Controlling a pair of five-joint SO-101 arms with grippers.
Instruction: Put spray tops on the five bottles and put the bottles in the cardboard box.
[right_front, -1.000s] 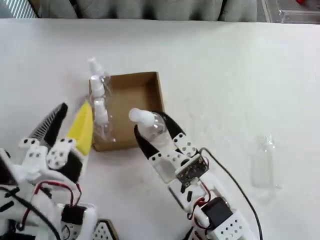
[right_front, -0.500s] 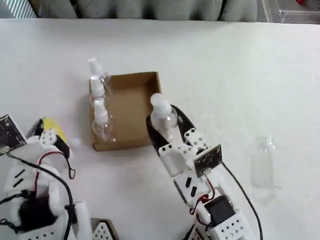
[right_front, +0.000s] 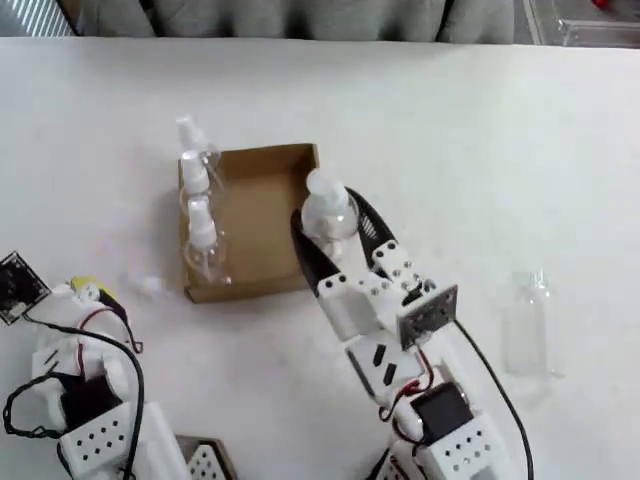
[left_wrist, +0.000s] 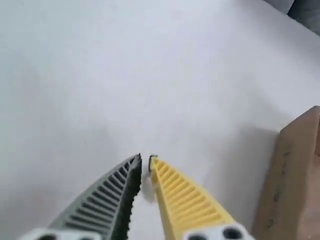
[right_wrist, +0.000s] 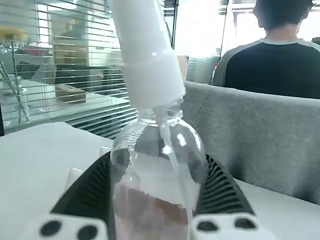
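My right gripper (right_front: 335, 238) is shut on a clear bottle (right_front: 328, 208) with a white spray top (right_wrist: 147, 55). It holds the bottle upright at the right edge of the cardboard box (right_front: 265, 195). Three capped bottles (right_front: 203, 238) lie in a row along the box's left side. A clear bottle without a top (right_front: 527, 322) lies on the table far to the right. My left gripper (right_front: 86, 291) sits low at the near left, well away from the box. In the left wrist view the left gripper (left_wrist: 145, 163) has its grey and yellow tips almost touching above bare table, beside the box wall (left_wrist: 295, 185).
A small pale object (right_front: 150, 286) lies on the table just left of the box's near corner. A grey sofa back (right_wrist: 270, 135) stands beyond the table's far edge. White table stretches open behind and to the right of the box.
My right gripper has tipped the bottle upright and carried it to the box's right edge. My left arm has drawn back to the near left and its fingers have shut.
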